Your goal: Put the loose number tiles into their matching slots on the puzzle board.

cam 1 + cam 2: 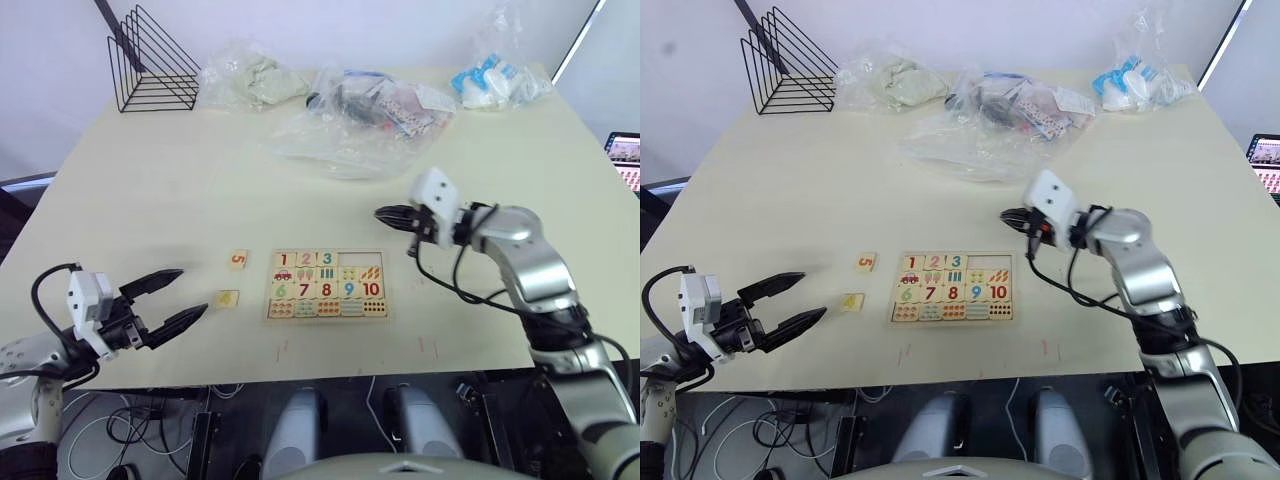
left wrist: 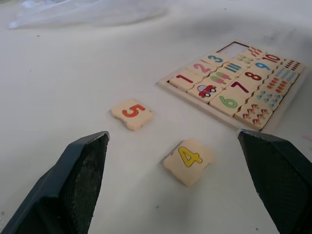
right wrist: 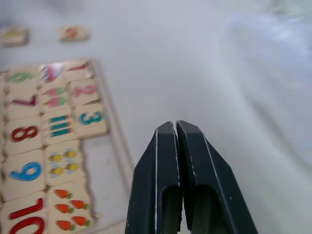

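At lower left, the left end effector (image 1: pixel 172 300) gapes wide, empty, near loose tiles 5 (image 1: pixel 238 259) and 4 (image 1: pixel 228 298). Right of centre, the right end effector (image 1: pixel 385 213) is pinched closed, empty, over bare table behind and to the right of the puzzle board (image 1: pixel 327 285).

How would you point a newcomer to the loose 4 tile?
Find the puzzle board near the table's front edge. Two loose tiles lie on the bare table off its left side, nearer the open left gripper. The 4 tile is the one closer to the front edge, with a yellow numeral; the 5 tile behind it is orange-red.
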